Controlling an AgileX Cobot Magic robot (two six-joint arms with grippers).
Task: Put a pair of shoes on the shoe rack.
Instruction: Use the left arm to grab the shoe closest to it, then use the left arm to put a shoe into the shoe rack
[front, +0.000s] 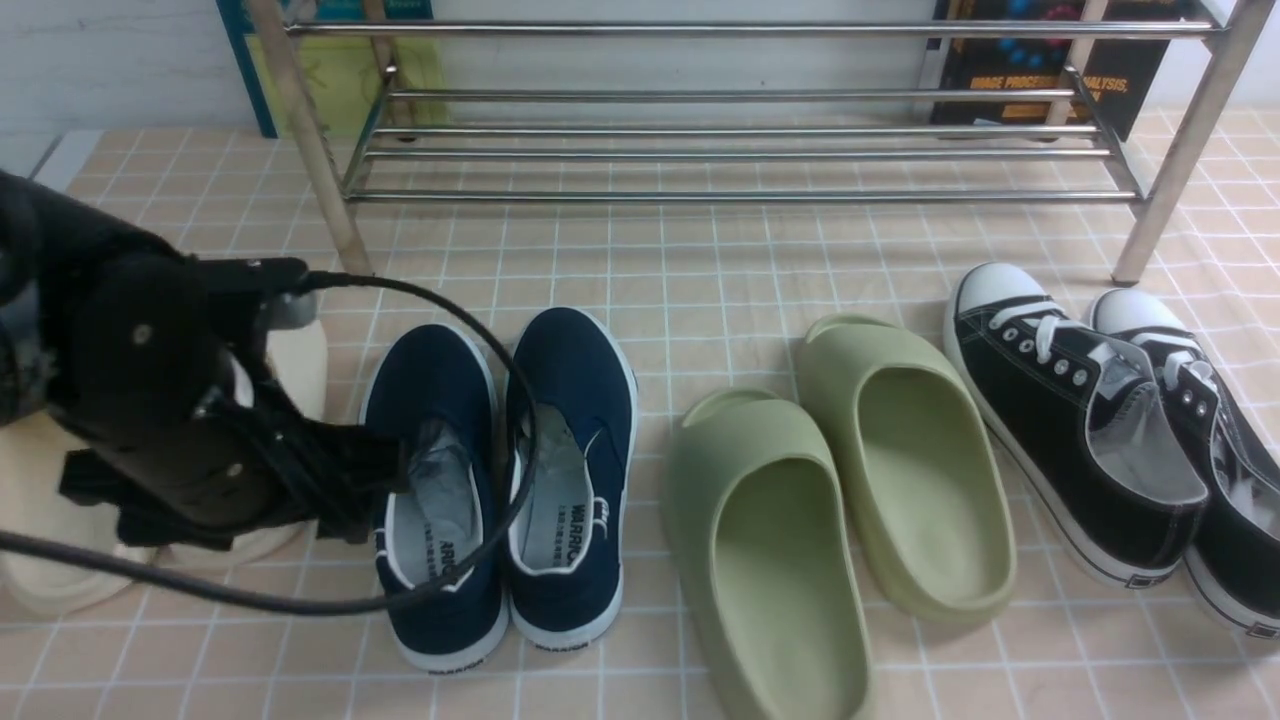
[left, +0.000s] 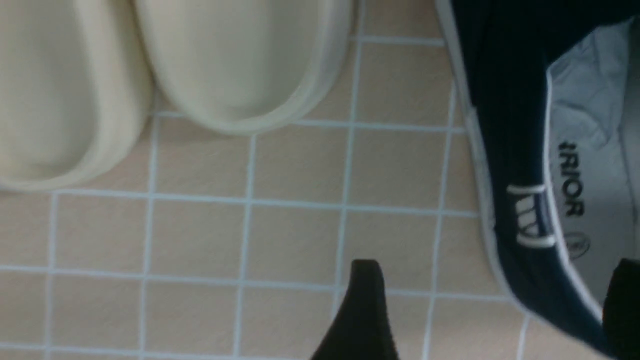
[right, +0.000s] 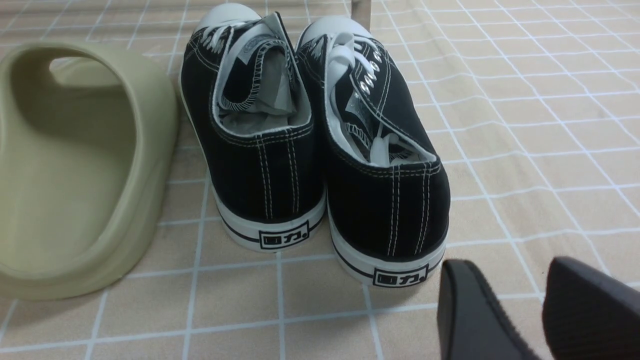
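The pair of navy slip-on shoes stands side by side on the tiled cloth, left shoe (front: 440, 420) and right shoe (front: 570, 400), toes toward the steel shoe rack (front: 740, 150) at the back. My left gripper (front: 385, 470) is open and low at the left shoe's outer side. In the left wrist view (left: 495, 272) its jaws straddle that shoe's side wall (left: 505, 150), one finger (left: 365, 305) over the tiles and the other (left: 622, 305) over the insole. My right gripper (right: 515, 280) is part open and empty on the heel side of the black sneakers; it does not show in the front view.
Cream slippers (front: 60, 520) lie under and left of my left arm. Green slippers (front: 850, 480) lie right of the navy pair. Black lace-up sneakers (front: 1080, 400) stand at the right, near the rack's right leg (front: 1180, 150). A cable (front: 500, 350) loops over the navy shoes.
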